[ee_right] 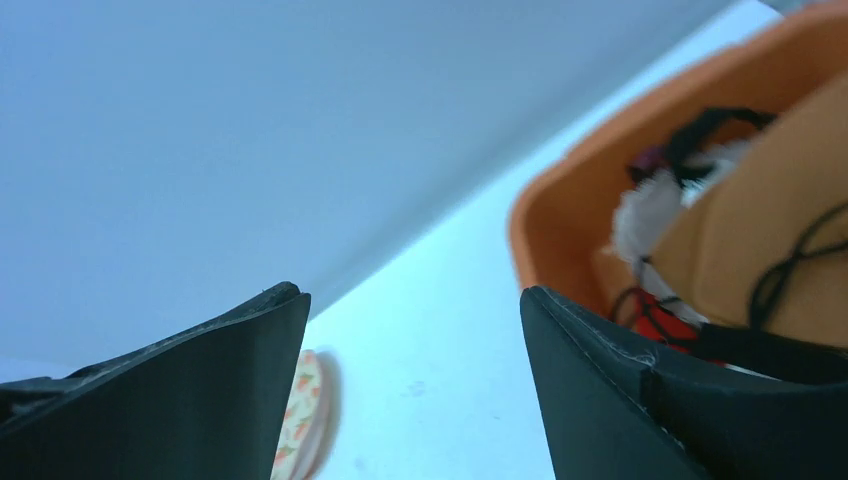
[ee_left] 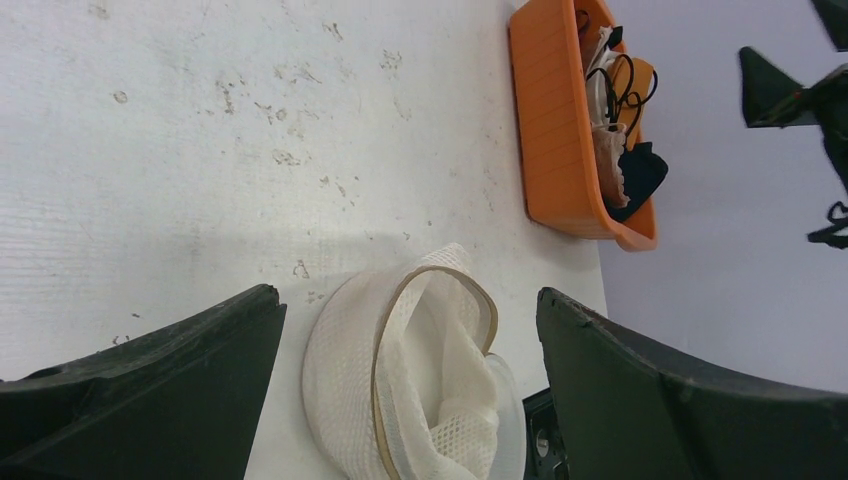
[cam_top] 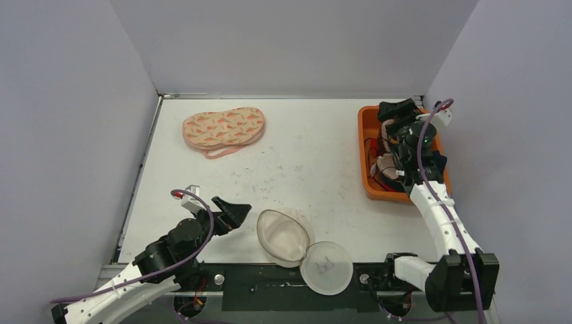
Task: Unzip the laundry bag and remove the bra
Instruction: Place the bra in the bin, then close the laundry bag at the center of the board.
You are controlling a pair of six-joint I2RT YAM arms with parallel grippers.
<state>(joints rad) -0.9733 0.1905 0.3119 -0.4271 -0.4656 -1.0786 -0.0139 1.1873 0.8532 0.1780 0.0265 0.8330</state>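
Observation:
The white mesh laundry bag [cam_top: 282, 236] lies unzipped at the table's near edge, its round lid [cam_top: 326, 267] flipped open beside it. It looks empty in the left wrist view [ee_left: 400, 370]. The carrot-print bra [cam_top: 224, 128] lies flat on the table at the back left, and its edge shows in the right wrist view [ee_right: 300, 410]. My left gripper [cam_top: 233, 214] is open and empty just left of the bag [ee_left: 408, 297]. My right gripper [cam_top: 398, 111] is open and empty, raised over the orange bin [ee_right: 410, 295].
An orange bin [cam_top: 363, 135] holding several garments with black straps stands at the right edge, also in the left wrist view [ee_left: 555, 130] and the right wrist view [ee_right: 590, 210]. Grey walls close the back and both sides.

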